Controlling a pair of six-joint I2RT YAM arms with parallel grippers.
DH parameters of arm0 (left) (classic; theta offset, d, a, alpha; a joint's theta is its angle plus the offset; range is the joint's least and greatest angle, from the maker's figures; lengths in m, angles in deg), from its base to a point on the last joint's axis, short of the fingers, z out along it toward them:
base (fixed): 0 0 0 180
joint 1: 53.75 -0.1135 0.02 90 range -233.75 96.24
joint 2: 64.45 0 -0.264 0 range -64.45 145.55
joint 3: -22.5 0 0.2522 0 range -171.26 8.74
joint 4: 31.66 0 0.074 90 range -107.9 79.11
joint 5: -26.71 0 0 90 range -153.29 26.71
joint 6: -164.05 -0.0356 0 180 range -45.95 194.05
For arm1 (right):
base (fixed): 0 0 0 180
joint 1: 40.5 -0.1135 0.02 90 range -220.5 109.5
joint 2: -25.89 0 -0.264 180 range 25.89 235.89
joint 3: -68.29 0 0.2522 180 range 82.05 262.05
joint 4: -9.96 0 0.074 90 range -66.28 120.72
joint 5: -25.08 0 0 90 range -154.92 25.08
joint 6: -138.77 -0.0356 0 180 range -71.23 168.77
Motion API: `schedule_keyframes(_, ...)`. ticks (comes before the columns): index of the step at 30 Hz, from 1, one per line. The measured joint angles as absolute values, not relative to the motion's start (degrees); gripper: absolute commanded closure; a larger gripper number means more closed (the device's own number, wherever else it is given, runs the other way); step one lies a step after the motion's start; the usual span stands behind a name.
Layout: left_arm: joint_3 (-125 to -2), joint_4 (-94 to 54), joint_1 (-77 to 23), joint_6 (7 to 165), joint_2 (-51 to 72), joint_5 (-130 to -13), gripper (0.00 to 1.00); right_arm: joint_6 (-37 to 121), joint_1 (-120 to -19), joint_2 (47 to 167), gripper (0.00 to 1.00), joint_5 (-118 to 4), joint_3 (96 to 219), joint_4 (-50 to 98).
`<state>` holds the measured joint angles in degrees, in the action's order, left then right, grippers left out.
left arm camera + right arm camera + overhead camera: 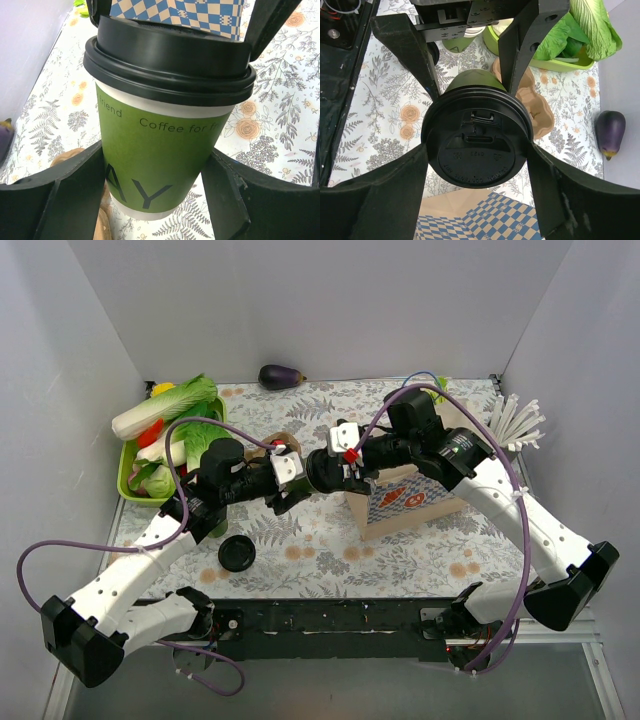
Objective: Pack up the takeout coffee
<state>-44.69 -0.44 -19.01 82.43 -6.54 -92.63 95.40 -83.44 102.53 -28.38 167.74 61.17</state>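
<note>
Evidently a handover: the takeout coffee [155, 165] hangs above the table, just beside the checked bag [405, 502]. Left gripper [155, 155] clamped round the green wall; right gripper [477, 150] closing against the lid's rim from the opposite side. We judge the right arm, nearer the bag, takes it for packing

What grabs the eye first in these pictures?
Mid-table, one green takeout coffee is between both grippers: the left gripper clamps its body, the right gripper is closing on its black lid. A checkered paper bag stands just right of it, and a green tray of vegetables sits far left.
</note>
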Motion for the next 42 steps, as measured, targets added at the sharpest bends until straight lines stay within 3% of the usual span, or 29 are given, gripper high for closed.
schedule_keyframes(8,-44.69,-0.81,-19.01,82.65,-6.10,-92.46,0.22,95.01,-83.44,102.53,0.37,-29.28,167.63,61.15)
schedule_keyframes(14,-44.69,-2.91,-19.01,84.03,-6.04,-90.62,0.02,93.85,-82.94,102.53,0.38,-32.01,167.66,61.06)
schedule_keyframes(30,-47.42,1.15,-19.01,85.98,-10.67,-81.14,0.02,80.36,-68.34,103.04,0.39,-31.51,174.74,57.28)
schedule_keyframes(36,-65.91,-0.64,-18.95,92.10,2.44,-87.45,0.02,71.01,-58.72,103.30,0.41,-31.31,179.85,50.35)
schedule_keyframes(42,-82.55,-1.88,-18.14,99.57,20.85,-95.69,0.13,65.83,-50.22,102.51,0.40,-34.61,180.09,46.09)
